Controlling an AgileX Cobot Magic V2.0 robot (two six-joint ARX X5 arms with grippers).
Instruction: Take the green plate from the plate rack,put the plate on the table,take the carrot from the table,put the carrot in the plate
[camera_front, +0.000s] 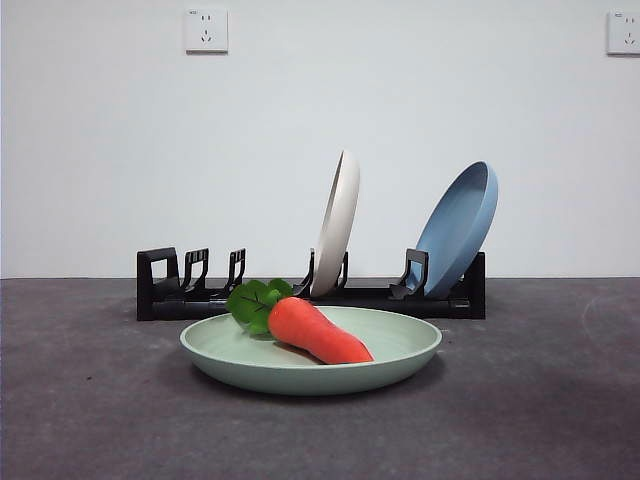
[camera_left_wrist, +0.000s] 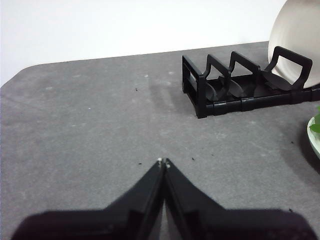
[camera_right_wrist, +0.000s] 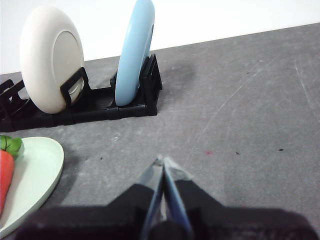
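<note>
The green plate (camera_front: 400, 350) lies flat on the table (camera_front: 80, 400) in front of the plate rack (camera_front: 170, 290). The carrot (camera_front: 315, 333) rests inside the plate, its leaves toward the rack. In the right wrist view the green plate (camera_right_wrist: 35, 170) and carrot (camera_right_wrist: 5, 175) show at the edge, apart from my right gripper (camera_right_wrist: 163, 161), which is shut and holds nothing. My left gripper (camera_left_wrist: 163, 162) is shut over bare table, away from the plate rack (camera_left_wrist: 220, 95); a sliver of the green plate (camera_left_wrist: 315, 140) shows at the edge. Neither gripper appears in the front view.
A cream-white plate (camera_front: 337, 225) and a blue plate (camera_front: 458, 228) stand upright in the rack. The rack's left slots hold nothing. A white wall with two sockets (camera_front: 206, 30) rises behind the table.
</note>
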